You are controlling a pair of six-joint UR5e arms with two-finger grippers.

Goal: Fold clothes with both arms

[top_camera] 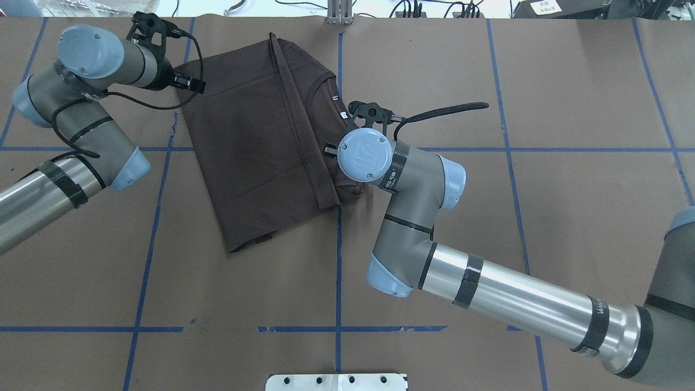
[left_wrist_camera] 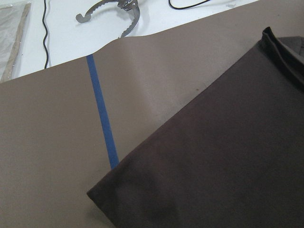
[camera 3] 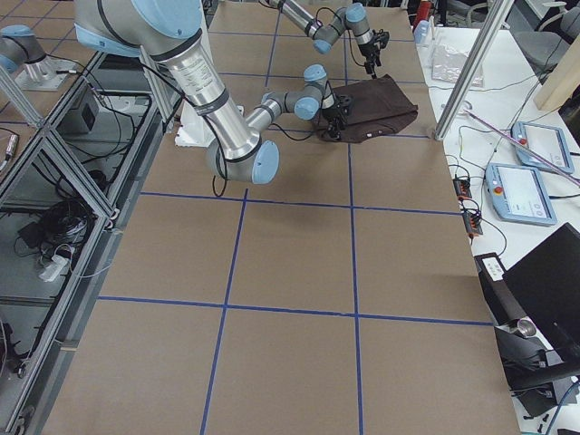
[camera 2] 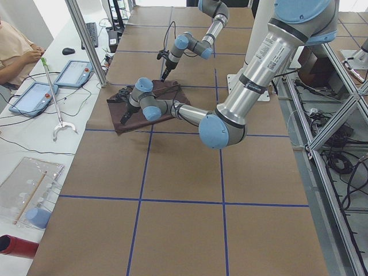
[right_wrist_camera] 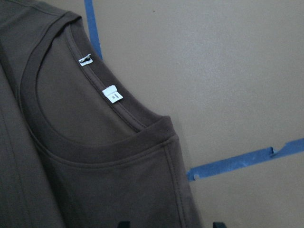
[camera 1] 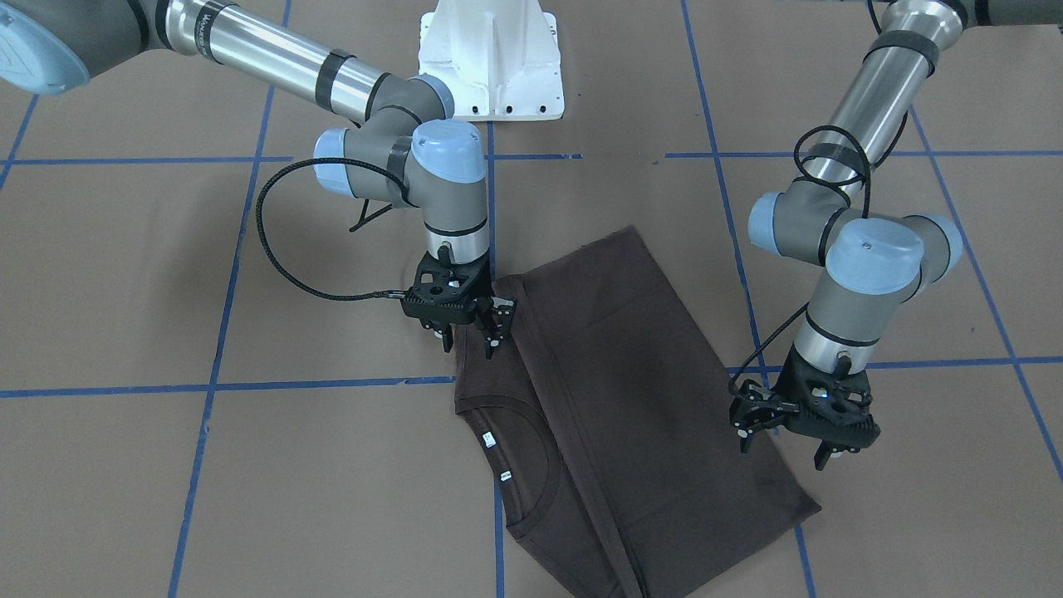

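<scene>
T-shirt [camera 1: 664, 374], dark brown and short-sleeved, lies flat on a brown paper-covered bench [camera 1: 166, 274] gridded with blue tape lines [camera 1: 224, 386]. The right fingers [camera 1: 492, 332], black and partly spread with nothing between them, straddle the garment's collar-side edge near the shoulder; whether their tips touch the cloth cannot be told. Just ahead of them, in the right wrist view, sits the ribbed round collar [right_wrist_camera: 29, 102] with two small white neck labels [right_wrist_camera: 112, 94] sewn inside. The left fingers [camera 1: 745, 433], likewise parted and gripping nothing, point down at the shirt's opposite edge near a corner, cloth to one side of them and bare bench to the other. Between the two sets of fingers, the stitched edge of a folded-over layer [camera 1: 565, 415] runs straight across the garment beside the collar. Beyond the left fingers, off the bench, a toothed metal claw tool [left_wrist_camera: 129, 21] rests on a white surface [left_wrist_camera: 199, 14]. Behind the right fingers stands a white pedestal base [camera 1: 490, 66].
</scene>
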